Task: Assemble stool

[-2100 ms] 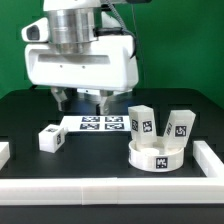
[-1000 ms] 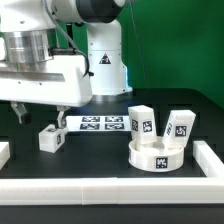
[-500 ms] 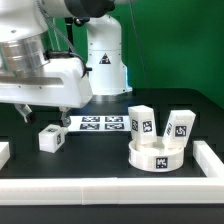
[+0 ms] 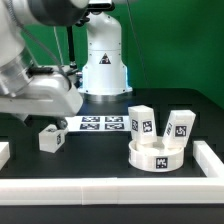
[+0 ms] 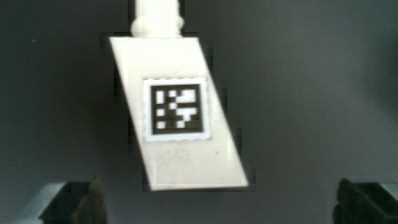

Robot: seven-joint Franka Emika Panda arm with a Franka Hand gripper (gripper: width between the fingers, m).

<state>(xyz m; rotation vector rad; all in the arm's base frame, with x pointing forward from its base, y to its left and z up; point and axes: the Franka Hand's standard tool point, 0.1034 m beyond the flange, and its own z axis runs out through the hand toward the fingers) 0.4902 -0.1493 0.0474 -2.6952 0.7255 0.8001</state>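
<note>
The stool is partly built. One block leg (image 4: 50, 137) lies alone toward the exterior view's left, below the hand (image 5: 217, 203), whose fingers (image 5: 68, 200) are spread wide and empty, clear of the leg's sides. The round seat (image 4: 157, 156) sits toward the right, with a second leg (image 4: 140, 120) upright and a third leg (image 4: 178, 125) also standing in the seat, tilted outward. The marker board (image 4: 100, 123) lies between the two groups. White border rails (image 4: 110, 190) edge the black tabletop (image 4: 95, 160), and a green wall (image 4: 190, 50) stands behind.

Matte black table top (image 4: 95, 160), flat white marker board (image 4: 100, 123) with a two-by-two grid of square tags lying toward the back, long white border rail (image 4: 110, 188) along the front edge, shorter side rail (image 4: 212, 158) at the exterior view's right, green backdrop (image 4: 180, 50) behind.
</note>
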